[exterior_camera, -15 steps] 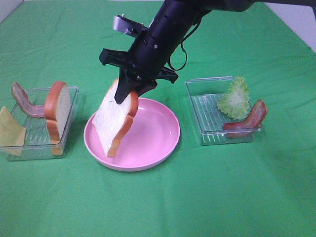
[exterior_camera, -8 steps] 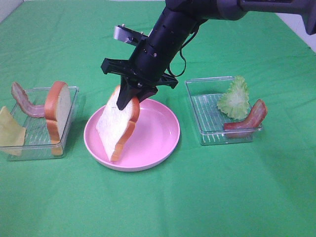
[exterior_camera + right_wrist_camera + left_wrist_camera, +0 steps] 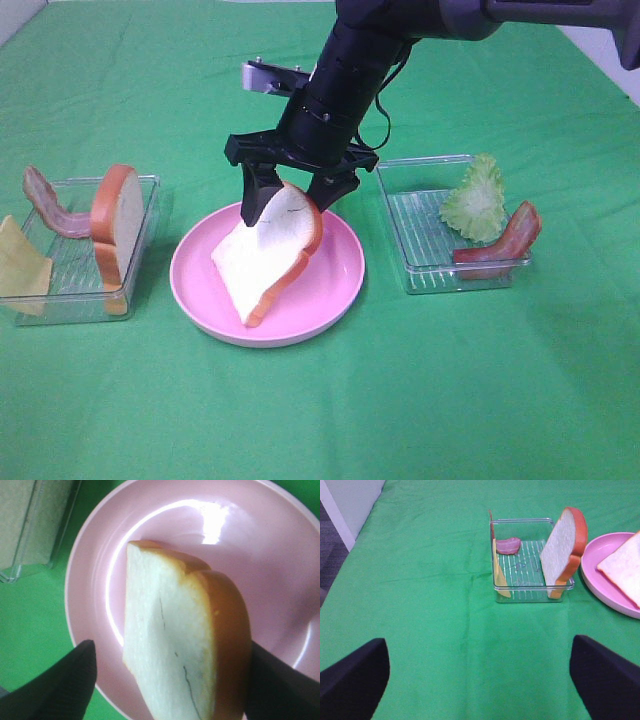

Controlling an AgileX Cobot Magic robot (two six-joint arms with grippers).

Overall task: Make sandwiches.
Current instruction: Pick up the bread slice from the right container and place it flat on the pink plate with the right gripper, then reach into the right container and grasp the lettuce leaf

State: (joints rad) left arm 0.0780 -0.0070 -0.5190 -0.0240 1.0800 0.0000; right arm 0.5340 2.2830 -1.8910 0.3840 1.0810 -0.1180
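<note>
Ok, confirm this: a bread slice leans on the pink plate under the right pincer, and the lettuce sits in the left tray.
Wrong tray: the lettuce sits in the right tray, as the exterior high view shows. The bread slice does lean on the pink plate under the right pincer.

Glossy black cylindrical arm, looped black cable, silver-grey wrist bracket, black two-fingered claw.

White bread slice with orange-brown crust, pink plate, green cloth, light-green lettuce
</note>
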